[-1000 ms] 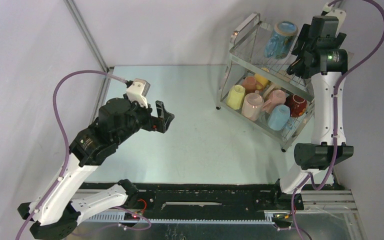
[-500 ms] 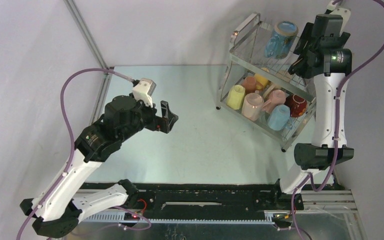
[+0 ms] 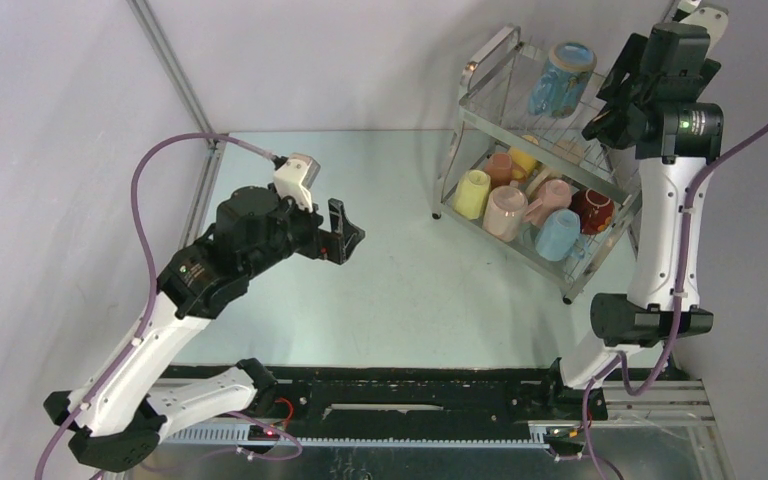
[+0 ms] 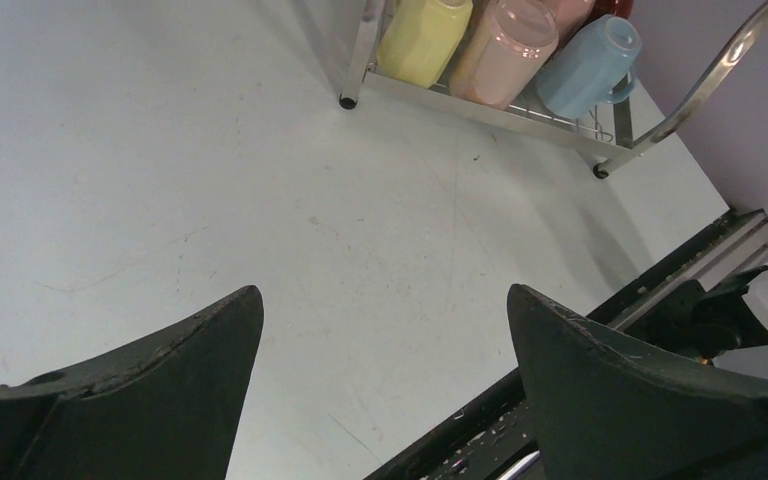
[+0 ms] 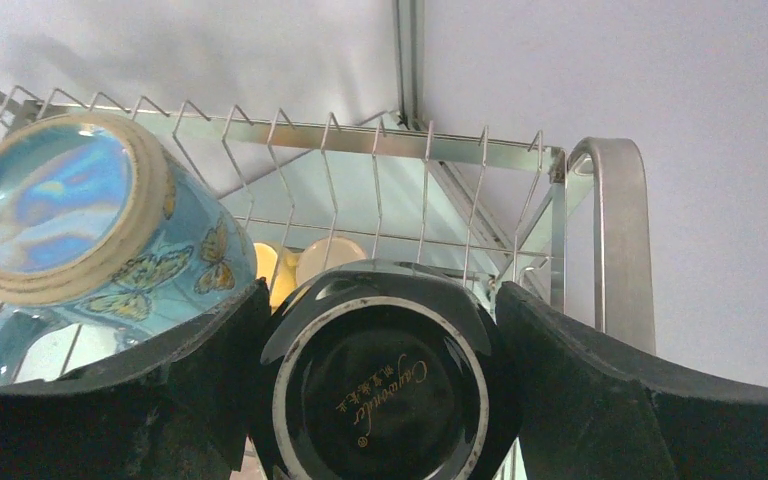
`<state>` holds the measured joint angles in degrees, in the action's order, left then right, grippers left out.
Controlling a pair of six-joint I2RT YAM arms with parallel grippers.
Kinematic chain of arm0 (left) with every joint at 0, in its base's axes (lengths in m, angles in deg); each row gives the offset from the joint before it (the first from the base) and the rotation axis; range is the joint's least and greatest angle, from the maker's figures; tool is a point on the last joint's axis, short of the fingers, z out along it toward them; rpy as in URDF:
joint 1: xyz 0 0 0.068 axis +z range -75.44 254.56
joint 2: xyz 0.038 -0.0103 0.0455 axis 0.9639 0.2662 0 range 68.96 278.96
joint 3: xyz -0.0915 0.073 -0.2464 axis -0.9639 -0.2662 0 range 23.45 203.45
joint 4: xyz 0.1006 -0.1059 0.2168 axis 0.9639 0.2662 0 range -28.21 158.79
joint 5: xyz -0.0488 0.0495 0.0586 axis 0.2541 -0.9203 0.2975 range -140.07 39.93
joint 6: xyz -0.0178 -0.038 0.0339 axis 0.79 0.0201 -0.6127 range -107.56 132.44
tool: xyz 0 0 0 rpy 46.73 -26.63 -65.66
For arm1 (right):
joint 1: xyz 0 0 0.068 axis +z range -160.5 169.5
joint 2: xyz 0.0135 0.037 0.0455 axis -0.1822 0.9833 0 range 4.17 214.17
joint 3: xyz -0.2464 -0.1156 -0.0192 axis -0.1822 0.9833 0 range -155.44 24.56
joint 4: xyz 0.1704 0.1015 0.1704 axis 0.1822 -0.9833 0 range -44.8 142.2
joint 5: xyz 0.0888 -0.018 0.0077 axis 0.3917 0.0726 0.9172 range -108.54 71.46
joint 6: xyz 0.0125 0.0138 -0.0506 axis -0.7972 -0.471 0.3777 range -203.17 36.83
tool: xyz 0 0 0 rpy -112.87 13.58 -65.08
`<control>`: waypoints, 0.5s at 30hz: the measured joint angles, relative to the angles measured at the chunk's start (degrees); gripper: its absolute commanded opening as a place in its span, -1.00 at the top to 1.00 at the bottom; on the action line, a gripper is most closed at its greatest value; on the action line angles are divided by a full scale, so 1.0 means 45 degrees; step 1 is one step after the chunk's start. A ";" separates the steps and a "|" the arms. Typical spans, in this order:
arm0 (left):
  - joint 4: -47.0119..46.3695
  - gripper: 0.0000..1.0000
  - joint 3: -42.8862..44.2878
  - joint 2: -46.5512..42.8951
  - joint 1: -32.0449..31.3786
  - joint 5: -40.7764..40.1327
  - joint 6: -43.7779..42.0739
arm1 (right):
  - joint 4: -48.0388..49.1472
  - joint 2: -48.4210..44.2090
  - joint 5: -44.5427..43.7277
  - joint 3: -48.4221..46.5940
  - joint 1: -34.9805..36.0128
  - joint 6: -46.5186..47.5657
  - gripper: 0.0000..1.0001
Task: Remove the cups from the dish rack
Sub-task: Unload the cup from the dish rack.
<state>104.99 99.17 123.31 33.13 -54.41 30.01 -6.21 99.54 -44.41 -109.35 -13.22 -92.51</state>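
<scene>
The chrome wire dish rack (image 3: 481, 104) stands at the far right of the table. On its top tier a blue butterfly cup (image 3: 563, 78) stands upside down; the lower tier holds several cups, among them yellow (image 3: 472, 193), pink (image 3: 505, 212), light blue (image 3: 558, 234) and dark red (image 3: 593, 210). My right gripper (image 3: 612, 105) hovers at the top tier's right end, shut on a black cup (image 5: 385, 390) whose base faces the wrist camera, beside the blue cup (image 5: 90, 220). Left of centre, my left gripper (image 3: 345, 232) hangs open over bare table, nothing between its fingers (image 4: 200, 360).
The rack's looped end frame (image 5: 615, 210) rises just right of the held cup, with the top tier's wire prongs (image 5: 380, 140) behind it. Pale grey walls close in behind and to the right. The black rail (image 4: 580, 400) runs along the table's near edge.
My right arm has risen up and to the right with the black cup in its grip. My left arm has drifted a little to the right, gripper still open.
</scene>
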 measured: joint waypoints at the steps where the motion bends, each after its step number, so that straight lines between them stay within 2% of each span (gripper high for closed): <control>1: -0.0053 -1.00 0.0000 0.0019 0.0000 0.0063 0.0010 | 0.0000 -0.0063 0.0078 0.0000 -0.0010 -0.0039 0.64; 15: -0.0685 -1.00 0.0005 0.0257 0.0287 0.1137 0.0675 | -0.0121 -0.1632 0.1753 0.0000 0.0403 -0.0957 0.70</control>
<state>101.91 99.19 124.47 34.42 -49.30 33.04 -6.76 92.20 -36.51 -109.35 -11.40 -96.82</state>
